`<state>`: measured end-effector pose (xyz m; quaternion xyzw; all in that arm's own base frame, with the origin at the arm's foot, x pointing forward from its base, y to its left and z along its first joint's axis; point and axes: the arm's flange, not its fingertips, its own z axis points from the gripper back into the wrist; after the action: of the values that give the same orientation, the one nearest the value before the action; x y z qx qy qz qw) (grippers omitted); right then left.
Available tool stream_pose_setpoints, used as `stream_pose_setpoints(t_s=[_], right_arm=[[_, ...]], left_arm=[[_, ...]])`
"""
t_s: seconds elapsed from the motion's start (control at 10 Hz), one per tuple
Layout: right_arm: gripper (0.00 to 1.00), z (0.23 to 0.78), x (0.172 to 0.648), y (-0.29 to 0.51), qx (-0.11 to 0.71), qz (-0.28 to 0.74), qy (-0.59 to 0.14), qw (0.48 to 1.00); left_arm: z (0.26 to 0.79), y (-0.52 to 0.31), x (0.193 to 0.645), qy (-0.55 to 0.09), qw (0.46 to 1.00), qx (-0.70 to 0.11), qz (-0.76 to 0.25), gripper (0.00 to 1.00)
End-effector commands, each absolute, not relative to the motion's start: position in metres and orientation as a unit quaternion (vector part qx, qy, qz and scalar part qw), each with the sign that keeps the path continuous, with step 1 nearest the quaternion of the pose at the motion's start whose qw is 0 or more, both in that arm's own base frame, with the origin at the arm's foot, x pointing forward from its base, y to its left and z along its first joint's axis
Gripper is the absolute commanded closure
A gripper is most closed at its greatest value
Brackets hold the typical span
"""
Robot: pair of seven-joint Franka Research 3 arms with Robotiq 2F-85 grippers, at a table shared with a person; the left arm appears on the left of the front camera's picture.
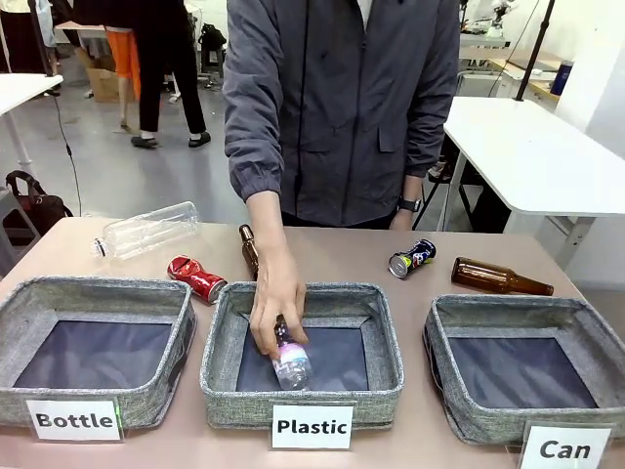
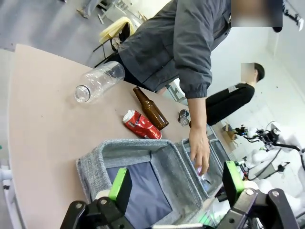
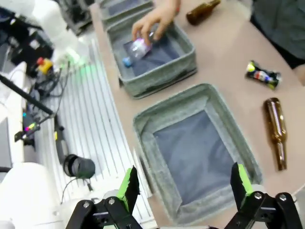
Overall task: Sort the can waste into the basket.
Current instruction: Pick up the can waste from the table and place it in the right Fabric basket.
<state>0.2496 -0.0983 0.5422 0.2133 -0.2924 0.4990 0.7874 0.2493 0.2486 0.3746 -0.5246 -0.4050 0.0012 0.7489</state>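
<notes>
- Grey-woven, sitting at the table's front right corner with its white label facing front: Can basket (image 1: pixel 508 305), showing bare dark lining
- Lying on its side just behind the gap between the Bottle basket (image 1: pixel 98 285) and the Plastic basket (image 1: pixel 322 291): red can (image 1: pixel 196 278)
- Lying on the table behind the gap between the Plastic basket and the Can basket, silver end turning toward the front camera: dark can (image 1: pixel 411 258), outside every basket and well apart from the red can
- Lying on its side just right of the dark can, behind the Can basket: right brown bottle (image 1: pixel 500 277)
- Lying close to the red can, partly hiding behind the person's forearm: left brown bottle (image 1: pixel 249 249)
- Lying on its side toward the table's far left: clear bottle (image 1: pixel 146 231)
- Reaching down into the Plastic basket: person's hand (image 1: pixel 276 311), holding a small bottle (image 1: pixel 291 360) over the dark lining
- Hovering above the Bottle basket, seen from the left wrist: left gripper (image 2: pixel 176 183), green pads standing wide apart, gripping nothing, with the red can lying beyond the basket's far rim
- Hanging above the Can basket, seen from the right wrist: right gripper (image 3: pixel 185 183), fingers spreading wide, holding nothing, with the dark can lying on the table past the basket
</notes>
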Motion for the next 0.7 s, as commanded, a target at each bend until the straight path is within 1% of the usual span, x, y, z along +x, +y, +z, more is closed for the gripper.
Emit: stream_pose_setpoints(t_s=[0.0,0.1,0.2,0.4,0.5,0.6], right_arm=[[0.00,0.528,0.253,-0.085,0.188,0.493,-0.327,0.784],[0.00,0.525,0.271,-0.069,0.163,0.528,-0.334,0.764],[0.00,0.519,0.297,-0.048,0.133,0.567,-0.325,0.745],[0.00,0.507,0.353,0.001,0.104,0.605,-0.302,0.729],[0.00,0.503,0.377,0.027,0.091,0.637,-0.291,0.708],[0.00,0.495,0.403,0.054,0.065,0.673,-0.259,0.689]], left_arm=[[0.375,0.247,0.251,-0.418,0.740,-0.526,-0.005,0.00],[0.375,0.247,0.251,-0.418,0.740,-0.526,-0.005,0.00],[0.375,0.247,0.251,-0.418,0.740,-0.526,-0.005,0.00],[0.375,0.247,0.251,-0.418,0.740,-0.526,-0.005,0.00],[0.375,0.247,0.251,-0.418,0.740,-0.526,-0.005,0.00],[0.375,0.247,0.251,-0.418,0.740,-0.526,-0.005,0.00]])
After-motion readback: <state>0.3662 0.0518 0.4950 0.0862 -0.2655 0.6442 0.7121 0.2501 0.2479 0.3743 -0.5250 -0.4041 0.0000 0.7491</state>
